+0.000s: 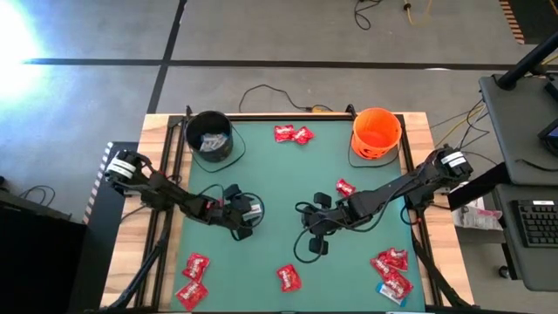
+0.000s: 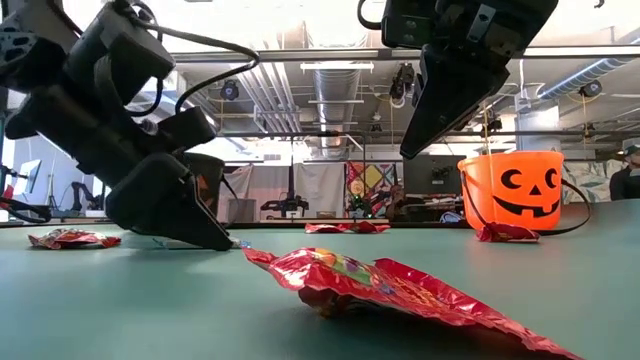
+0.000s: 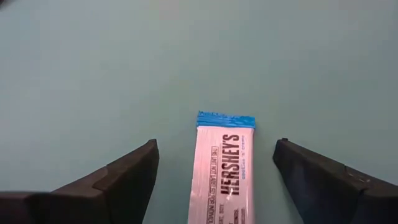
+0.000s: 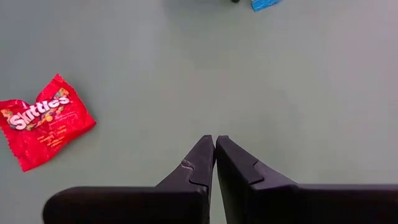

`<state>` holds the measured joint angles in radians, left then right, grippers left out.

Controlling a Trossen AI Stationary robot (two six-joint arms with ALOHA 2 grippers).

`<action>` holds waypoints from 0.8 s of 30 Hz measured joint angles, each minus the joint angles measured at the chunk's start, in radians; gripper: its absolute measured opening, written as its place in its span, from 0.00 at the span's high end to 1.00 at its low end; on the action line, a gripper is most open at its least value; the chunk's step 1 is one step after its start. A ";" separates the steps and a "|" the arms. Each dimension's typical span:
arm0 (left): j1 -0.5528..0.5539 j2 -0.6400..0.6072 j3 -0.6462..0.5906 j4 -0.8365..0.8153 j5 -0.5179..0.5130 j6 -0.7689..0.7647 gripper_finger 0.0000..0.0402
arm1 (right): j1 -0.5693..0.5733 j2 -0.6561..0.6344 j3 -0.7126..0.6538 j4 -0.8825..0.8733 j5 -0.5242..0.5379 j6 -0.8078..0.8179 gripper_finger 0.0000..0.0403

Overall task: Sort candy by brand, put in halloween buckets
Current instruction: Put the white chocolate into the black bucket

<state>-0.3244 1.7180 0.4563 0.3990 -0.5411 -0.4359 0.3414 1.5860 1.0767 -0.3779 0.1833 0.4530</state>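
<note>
My left gripper (image 3: 216, 144) is open and low over the green table (image 3: 93, 62), left of centre in the high view (image 1: 243, 218). A white-and-blue candy bar (image 3: 225, 168) lies flat between its fingers, which stand apart from it on either side. My right gripper (image 4: 214, 144) is shut and empty. It hangs above the table's middle (image 1: 316, 237), raised clear in the low view (image 2: 412, 150). A red packet (image 4: 45, 119) lies flat near it. The black bucket (image 1: 209, 135) and the orange bucket (image 1: 377, 133) stand upright at the far edge.
Red packets lie scattered: two at the far edge (image 1: 292, 133), one near the orange bucket (image 1: 345, 187), two at the near left (image 1: 193, 277), one at the near middle (image 1: 289, 277). A pile sits at the near right (image 1: 392, 270). Cables loop around both grippers.
</note>
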 joint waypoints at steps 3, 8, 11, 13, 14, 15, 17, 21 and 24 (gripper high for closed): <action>0.000 0.036 -0.027 0.075 0.003 -0.054 0.24 | 0.001 0.000 0.000 -0.002 -0.004 0.000 0.97; 0.002 0.053 -0.098 0.204 0.004 -0.087 0.42 | 0.001 0.000 0.000 -0.032 -0.008 0.018 0.97; 0.003 0.047 -0.124 0.234 -0.004 -0.090 0.59 | 0.001 0.000 0.000 -0.043 -0.008 0.019 0.97; 0.004 0.031 -0.131 0.227 -0.008 -0.097 0.71 | 0.001 -0.001 0.000 -0.044 -0.009 0.019 0.97; 0.006 0.019 -0.132 0.218 -0.002 -0.096 0.75 | 0.001 -0.001 0.000 -0.046 -0.009 0.019 0.97; 0.008 0.004 -0.132 0.206 0.009 -0.094 0.78 | 0.001 -0.003 0.000 -0.053 -0.013 0.019 0.97; 0.015 -0.039 -0.137 0.178 0.042 -0.076 0.78 | 0.001 -0.008 0.000 -0.083 -0.045 0.021 0.97; 0.043 -0.174 -0.143 0.075 0.121 -0.030 0.78 | 0.001 -0.026 0.011 -0.181 -0.083 0.052 0.97; 0.081 -0.310 -0.120 -0.045 0.131 0.006 0.78 | 0.001 -0.032 0.045 -0.276 -0.081 0.077 0.97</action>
<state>-0.2438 1.4079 0.3360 0.3544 -0.4102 -0.4295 0.3428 1.5539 1.1217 -0.6540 0.1026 0.5302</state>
